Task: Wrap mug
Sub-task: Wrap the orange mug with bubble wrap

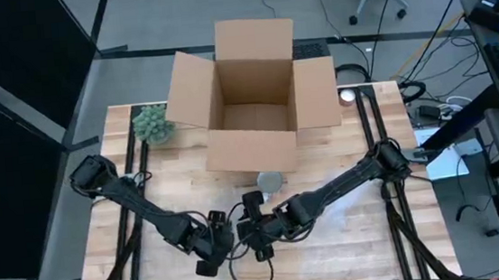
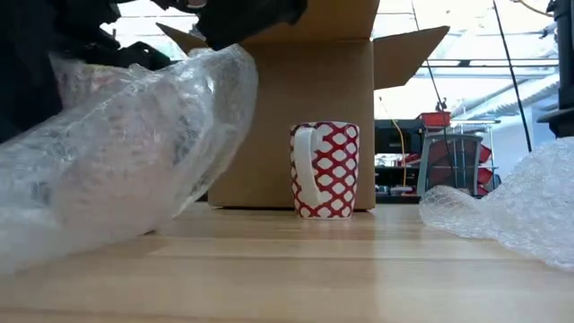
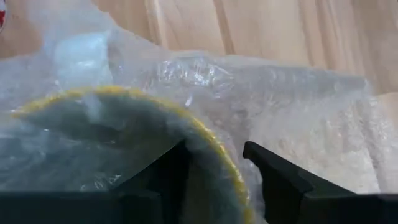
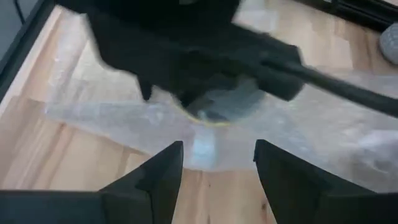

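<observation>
A red-and-white lattice mug (image 2: 325, 169) stands upright on the wood table, just in front of the cardboard box; it also shows from above (image 1: 269, 182). A sheet of clear bubble wrap (image 2: 134, 144) is raised at the table's near middle, and its other end (image 2: 511, 211) lies on the table. Under the wrap sits a round blue-grey thing with a yellow rim (image 3: 124, 137). My left gripper (image 3: 217, 180) is at that rim. My right gripper (image 4: 217, 168) stands open close beside it, facing the left gripper (image 1: 212, 247), with nothing between its fingers. My left gripper straddles the yellow rim (image 3: 214, 146) of the blue-grey thing through the bubble wrap. One finger (image 3: 165, 177) is on the inner side and the other (image 3: 277, 180) on the outer side. The wrap is lifted with it and drapes slack down to the table.
An open cardboard box (image 1: 255, 94) with its flaps spread stands at the far middle. A small green plant (image 1: 152, 124) sits at the far left. Bare wood lies to the near left of the grippers, and clear bubble wrap to their near right.
</observation>
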`<state>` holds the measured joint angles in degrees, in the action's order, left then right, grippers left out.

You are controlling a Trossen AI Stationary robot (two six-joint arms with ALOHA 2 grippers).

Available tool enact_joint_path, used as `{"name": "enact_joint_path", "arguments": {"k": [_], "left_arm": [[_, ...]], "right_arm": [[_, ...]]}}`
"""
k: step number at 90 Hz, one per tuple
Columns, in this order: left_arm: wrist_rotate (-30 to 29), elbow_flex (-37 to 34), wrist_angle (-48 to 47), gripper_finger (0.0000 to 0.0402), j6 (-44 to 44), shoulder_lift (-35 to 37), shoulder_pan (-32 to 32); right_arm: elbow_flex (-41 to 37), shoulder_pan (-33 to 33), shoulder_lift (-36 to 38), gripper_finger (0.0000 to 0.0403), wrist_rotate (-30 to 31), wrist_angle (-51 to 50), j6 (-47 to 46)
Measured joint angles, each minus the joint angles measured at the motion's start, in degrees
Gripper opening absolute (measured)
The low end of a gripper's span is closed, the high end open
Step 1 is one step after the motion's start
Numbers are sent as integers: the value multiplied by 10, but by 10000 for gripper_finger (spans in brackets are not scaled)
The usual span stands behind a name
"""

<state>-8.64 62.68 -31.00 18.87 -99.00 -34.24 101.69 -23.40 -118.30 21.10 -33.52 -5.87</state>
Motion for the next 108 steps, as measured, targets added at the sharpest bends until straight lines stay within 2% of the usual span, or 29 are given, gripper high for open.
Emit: {"name": "enact_joint_path", "arguments": {"k": [30, 58, 83, 96, 108], "left_arm": [[0, -1, -1, 144, -14, -1, 2], [-1, -1, 0, 144, -17, -1, 2], [0, -1, -3, 144, -16, -1, 1], [0, -1, -3, 144, -16, -1, 1], [1, -1, -2, 144, -17, -1, 1]], "right_arm": [[0, -4, -49, 185, -3, 11, -20], [0, 5, -56, 185, -1, 6, -57], [0, 11, -86, 182, 0, 52, -59], [0, 11, -87, 143, 0, 57, -59], [0, 12, -88, 70, 0, 55, -68]]}}
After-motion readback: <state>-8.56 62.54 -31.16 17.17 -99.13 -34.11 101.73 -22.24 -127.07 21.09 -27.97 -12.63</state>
